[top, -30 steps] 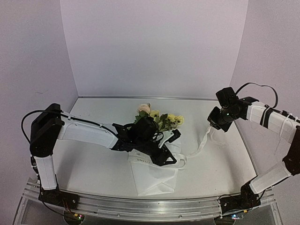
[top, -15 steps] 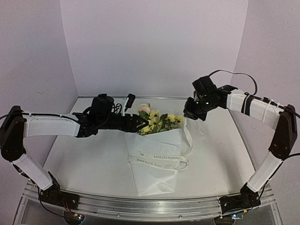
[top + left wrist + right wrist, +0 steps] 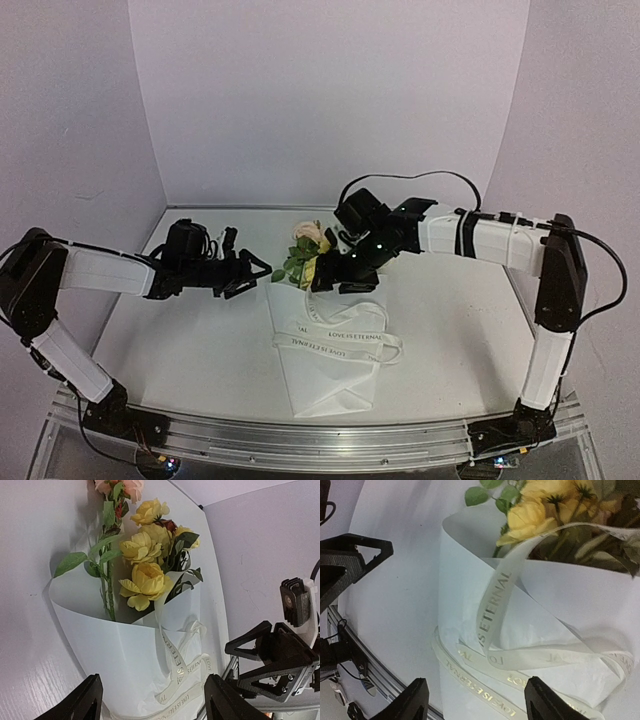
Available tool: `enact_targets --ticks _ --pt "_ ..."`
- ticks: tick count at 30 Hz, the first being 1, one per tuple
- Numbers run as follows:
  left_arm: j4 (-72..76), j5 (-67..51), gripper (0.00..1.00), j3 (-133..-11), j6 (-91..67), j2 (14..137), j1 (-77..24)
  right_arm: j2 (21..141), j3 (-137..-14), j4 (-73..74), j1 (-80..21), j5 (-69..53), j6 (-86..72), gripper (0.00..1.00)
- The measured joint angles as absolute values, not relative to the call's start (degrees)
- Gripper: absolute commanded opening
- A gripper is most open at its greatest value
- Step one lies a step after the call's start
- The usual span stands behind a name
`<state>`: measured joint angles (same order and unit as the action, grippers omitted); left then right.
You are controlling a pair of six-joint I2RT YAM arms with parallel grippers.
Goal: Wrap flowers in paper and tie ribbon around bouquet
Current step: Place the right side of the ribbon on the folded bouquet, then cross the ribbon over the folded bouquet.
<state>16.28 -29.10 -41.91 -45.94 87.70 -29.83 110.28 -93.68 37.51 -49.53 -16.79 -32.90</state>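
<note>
The bouquet lies on the table, its white paper [image 3: 325,385] cone pointing toward the near edge. The flowers [image 3: 312,252], yellow blossoms and a pale pink rose, stick out at the far end. The ribbon [image 3: 340,340], printed in gold, lies loosely looped across the cone's middle. My left gripper [image 3: 252,272] is open just left of the cone's mouth and holds nothing. My right gripper [image 3: 340,282] hovers open at the flower end. The left wrist view shows the flowers [image 3: 145,555], paper [image 3: 110,650] and ribbon [image 3: 177,667] ahead of empty fingers [image 3: 85,700]. One ribbon [image 3: 495,600] strand arches off the paper [image 3: 470,580].
The white table [image 3: 180,340] is walled in lilac at the back and both sides. An aluminium rail [image 3: 300,440] runs along the near edge, with the arm bases on it. The two grippers face each other closely across the bouquet's mouth, the left gripper [image 3: 355,560] showing in the right wrist view.
My left arm drew back to the left off the bouquet, its jaws wider. My right arm swung left to the flower end and opened, letting go of the ribbon, which now lies on the cone.
</note>
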Motion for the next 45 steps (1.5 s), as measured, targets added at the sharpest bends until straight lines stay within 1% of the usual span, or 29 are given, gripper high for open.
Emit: enact_targets --ticks 4,10,14,18,21,24,28,32,36,40,45 --pt "10.8 -30.9 0.66 -47.9 -42.5 91.0 -30.8 104.7 -88.6 39.0 -49.1 -13.5 -31.1 0.75" --pt "-5.1 -26.1 0.59 -68.1 -33.2 98.1 -37.2 95.5 -79.7 39.1 -48.7 -8.6 -28.6 0.73" --pt "-13.3 -21.4 0.59 -79.8 -29.8 106.6 -41.4 94.9 -74.2 39.0 -48.4 -5.7 -27.2 0.73" --pt "-21.5 -15.5 0.57 -86.7 -27.8 115.3 -44.2 95.4 -70.4 39.0 -48.0 -4.1 -27.0 0.73" --pt "-26.1 -12.2 0.55 -88.1 -26.9 118.6 -45.3 95.4 -68.9 38.5 -47.8 -3.4 -27.1 0.73" --pt "-29.4 -10.4 0.49 -88.9 -26.6 119.7 -45.5 95.4 -68.0 38.0 -47.7 -2.8 -27.3 0.73" --pt "-30.9 -9.2 0.32 -91.4 -26.2 120.3 -45.5 95.4 -67.7 37.2 -47.7 -2.4 -27.6 0.73" --pt "-30.9 -8.9 0.17 -92.1 -25.4 120.3 -45.5 95.4 -67.5 36.5 -47.7 -2.3 -27.9 0.73" --pt "-30.6 -9.3 0.06 -92.1 -25.6 120.2 -45.5 95.4 -66.9 36.4 -47.7 -2.2 -28.1 0.74" --pt "-29.1 -10.4 0.00 -91.7 -25.9 119.2 -45.5 95.5 -66.2 35.9 -47.7 -2.2 -28.1 0.75" --pt "-27.4 -11.2 0.00 -89.8 -27.1 115.2 -45.5 97.5 -66.0 34.0 -47.7 -2.8 -27.0 0.70"
